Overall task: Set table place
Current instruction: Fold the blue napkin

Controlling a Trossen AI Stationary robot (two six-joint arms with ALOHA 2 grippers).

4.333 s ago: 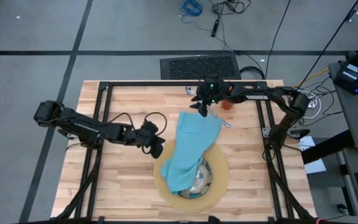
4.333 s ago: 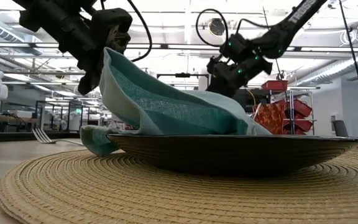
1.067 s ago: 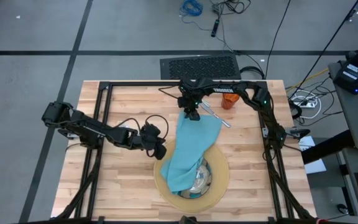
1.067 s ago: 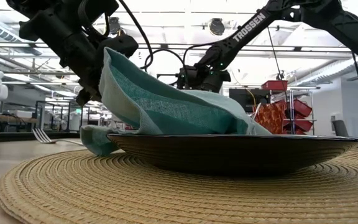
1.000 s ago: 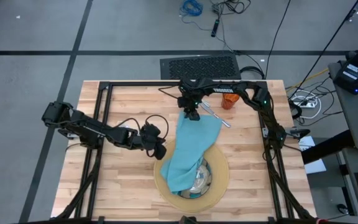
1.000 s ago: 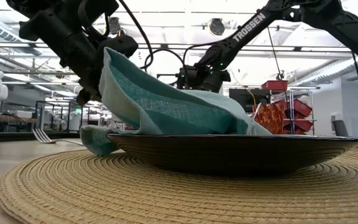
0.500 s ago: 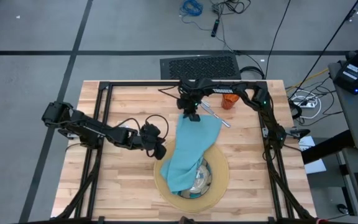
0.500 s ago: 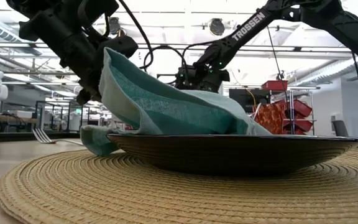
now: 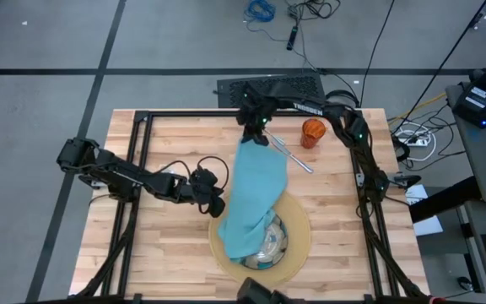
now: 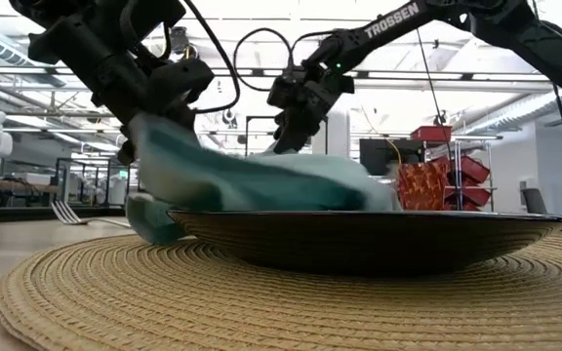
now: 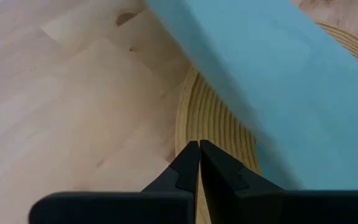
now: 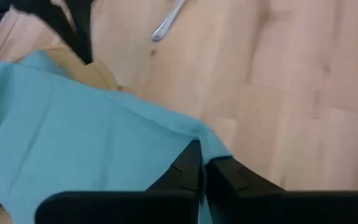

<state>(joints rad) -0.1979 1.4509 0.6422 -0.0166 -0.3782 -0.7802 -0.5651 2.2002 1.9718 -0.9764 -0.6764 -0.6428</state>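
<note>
The teal napkin [image 9: 251, 190] stretches from the plate [image 9: 278, 247] toward the table's far edge; its near end lies on the plate, which sits on the round tan mat [image 9: 298, 221]. My right gripper [image 9: 256, 135] is shut on the napkin's far end. My left gripper [image 9: 215, 203] is shut with nothing between its fingers, low beside the napkin's left edge, over the mat's rim [image 11: 194, 118]. In the low view my right gripper [image 10: 286, 136] stands above the napkin [image 10: 252, 180]. My right gripper pinches the napkin's far end between its two fingers, close to a corner [image 12: 211, 143]. The fingers come from above, slanting down. That end is lifted off the wood, and the cloth runs in a fairly straight band down to the plate.
An orange cup [image 9: 312, 131] stands at the far right of the table, with silver cutlery [image 9: 292, 156] lying just near of it. A fork [image 10: 66, 213] lies on the wood left of the mat. Bare planks [image 9: 159, 253] fill the near left.
My right gripper has shut on the napkin's far end, then gone up and toward the table's far edge. The napkin has been drawn out longer and straighter; its raised fold beside my left gripper has dropped lower. Its near end has stayed on the plate.
</note>
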